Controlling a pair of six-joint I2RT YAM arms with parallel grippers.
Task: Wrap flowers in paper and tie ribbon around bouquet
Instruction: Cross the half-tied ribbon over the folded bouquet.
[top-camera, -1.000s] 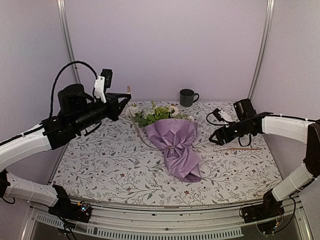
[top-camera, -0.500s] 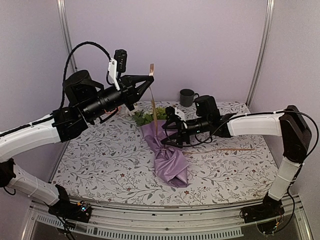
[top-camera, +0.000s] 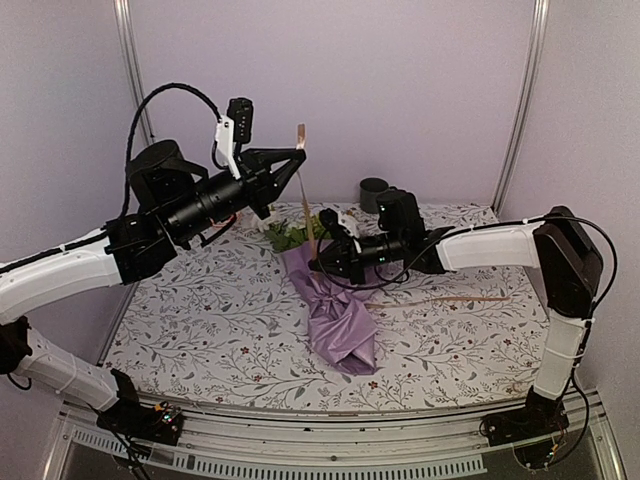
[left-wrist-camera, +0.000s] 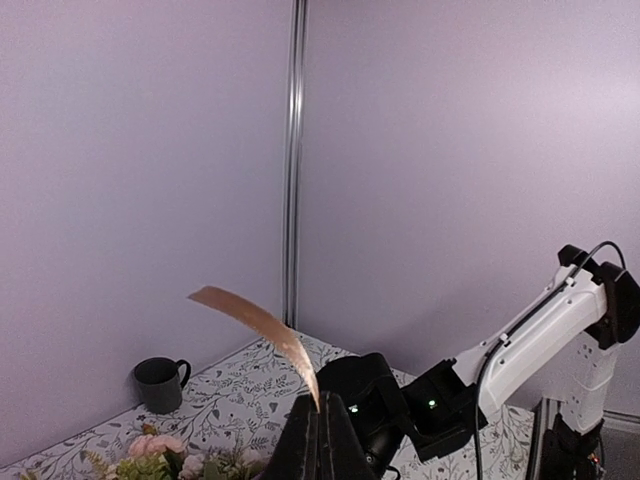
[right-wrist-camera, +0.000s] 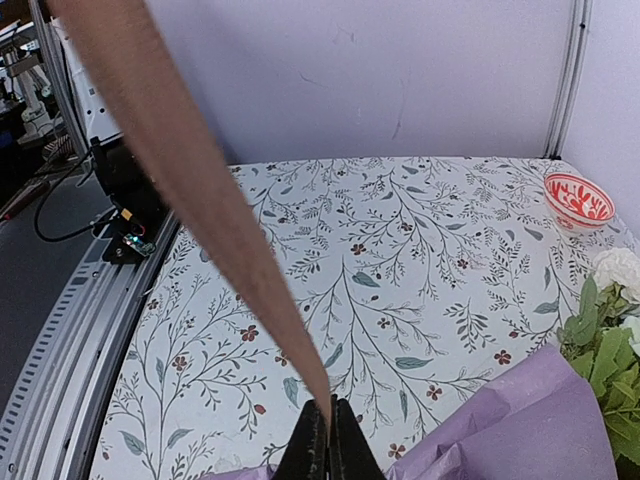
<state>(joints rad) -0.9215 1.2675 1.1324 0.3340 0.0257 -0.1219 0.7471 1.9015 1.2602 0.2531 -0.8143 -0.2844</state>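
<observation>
The bouquet (top-camera: 338, 312) lies on the floral cloth, its lilac paper (right-wrist-camera: 520, 430) cinched at the middle, with the flowers (top-camera: 293, 233) poking out at the far end. The beige ribbon (top-camera: 308, 215) runs taut upward from the cinch. My left gripper (top-camera: 300, 157) is shut on the ribbon high above the table, and a short free end (left-wrist-camera: 262, 325) curls over its tips (left-wrist-camera: 321, 412). Just above the bouquet's neck my right gripper (top-camera: 317, 263) is shut on the lower part of the ribbon (right-wrist-camera: 190, 170), which enters between its tips (right-wrist-camera: 330, 408).
A dark mug (top-camera: 372, 189) stands at the back, partly behind the right arm, and shows in the left wrist view (left-wrist-camera: 160, 383). A thin tan strip (top-camera: 470, 298) lies on the cloth to the right. A red-and-white bowl (right-wrist-camera: 578, 198) sits by the far wall.
The left arm has lifted the ribbon end high. The right arm swung in from the right side to the bouquet's neck, and its gripper shut on the ribbon.
</observation>
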